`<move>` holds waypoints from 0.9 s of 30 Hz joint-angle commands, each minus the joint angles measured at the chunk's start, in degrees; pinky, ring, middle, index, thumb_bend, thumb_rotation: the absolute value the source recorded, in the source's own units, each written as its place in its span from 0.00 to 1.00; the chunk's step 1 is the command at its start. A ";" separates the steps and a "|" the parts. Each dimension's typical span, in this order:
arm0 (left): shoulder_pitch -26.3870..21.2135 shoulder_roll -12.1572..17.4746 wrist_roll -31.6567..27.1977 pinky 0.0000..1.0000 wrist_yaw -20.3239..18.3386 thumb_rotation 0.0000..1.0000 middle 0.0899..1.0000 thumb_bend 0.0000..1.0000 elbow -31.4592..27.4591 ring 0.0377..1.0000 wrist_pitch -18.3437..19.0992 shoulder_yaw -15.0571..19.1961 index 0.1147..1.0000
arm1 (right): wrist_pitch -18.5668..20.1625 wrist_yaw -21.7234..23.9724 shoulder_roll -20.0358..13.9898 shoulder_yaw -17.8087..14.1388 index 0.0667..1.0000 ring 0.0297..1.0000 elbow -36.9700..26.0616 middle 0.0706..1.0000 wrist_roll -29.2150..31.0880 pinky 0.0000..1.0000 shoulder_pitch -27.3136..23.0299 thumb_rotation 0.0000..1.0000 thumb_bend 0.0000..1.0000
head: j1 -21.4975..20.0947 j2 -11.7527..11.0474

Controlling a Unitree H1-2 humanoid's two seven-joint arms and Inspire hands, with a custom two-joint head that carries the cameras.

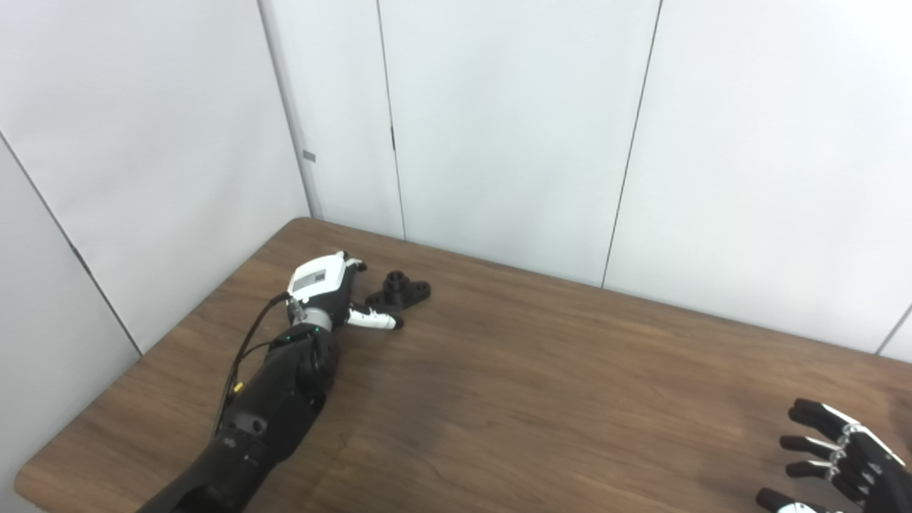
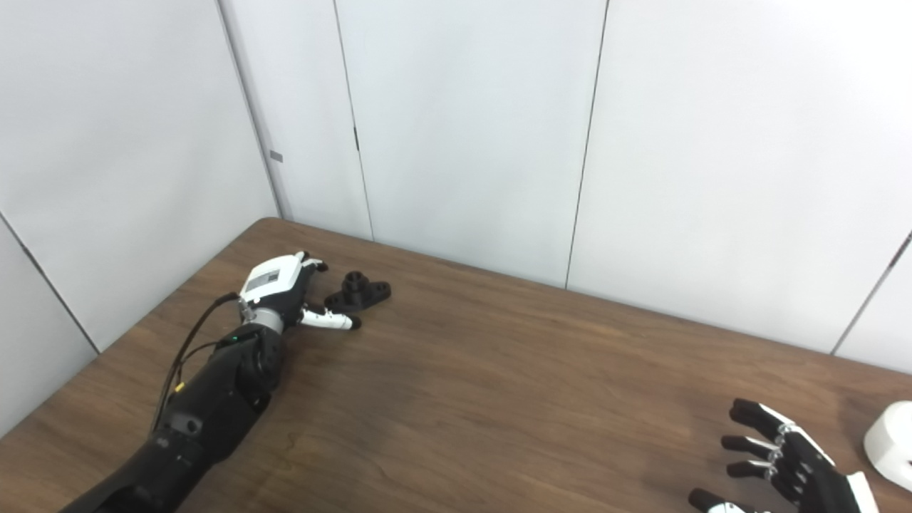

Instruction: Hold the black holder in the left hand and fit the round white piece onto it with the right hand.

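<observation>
Wooden table (image 1: 499, 399), round white piece (image 2: 890, 442) only right-eye

The left hand (image 1: 324, 288) has a white back with a grey patch, and white fingers with black tips. Its arm (image 1: 263, 406) is shiny black, with thin black cables and a tiny green light. The right hand (image 2: 787, 467) has black fingers with white parts.

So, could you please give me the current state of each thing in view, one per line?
black holder: flat on the table, not yet held.
left hand: open, right beside the holder, thumb stretched below it.
right hand: open, fingers spread, holding nothing.
round white piece: resting at the table's right edge, untouched.
</observation>
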 commanded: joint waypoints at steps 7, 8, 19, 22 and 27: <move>-2.78 -0.30 -0.70 1.00 4.39 0.37 1.00 0.91 2.69 1.00 -2.01 -1.37 0.81 | -1.01 -0.20 -0.17 -0.70 0.75 0.70 -2.30 0.77 0.56 0.57 -0.80 0.01 0.75 | 0.15 0.06; -2.82 -0.31 -0.73 1.00 4.50 0.38 1.00 0.90 2.92 1.00 -1.94 -1.48 0.81 | -1.05 -0.15 -0.23 -0.69 0.75 0.69 -2.30 0.77 0.50 0.58 -0.78 0.01 0.75 | 0.15 0.29; -2.75 -0.30 -3.06 1.00 4.24 0.32 0.99 0.84 4.75 1.00 -2.21 -1.81 0.74 | -0.81 0.05 -0.40 -0.73 0.76 0.71 -3.02 0.79 0.68 0.60 -0.37 0.02 0.73 | -0.02 0.99; -2.62 -0.14 -3.35 1.00 3.76 0.32 0.99 0.83 5.19 1.00 -2.51 -2.27 0.72 | -0.33 -0.01 -0.46 -0.67 0.76 0.71 -3.52 0.79 0.35 0.60 -0.25 0.03 0.73 | -0.10 1.24; -2.38 0.21 -3.77 1.00 0.97 0.33 0.97 0.80 5.71 1.00 -1.53 -3.57 0.64 | 0.89 -0.02 -0.29 -0.77 0.76 0.70 -4.61 0.79 0.64 0.60 0.03 0.06 0.73 | -0.25 1.59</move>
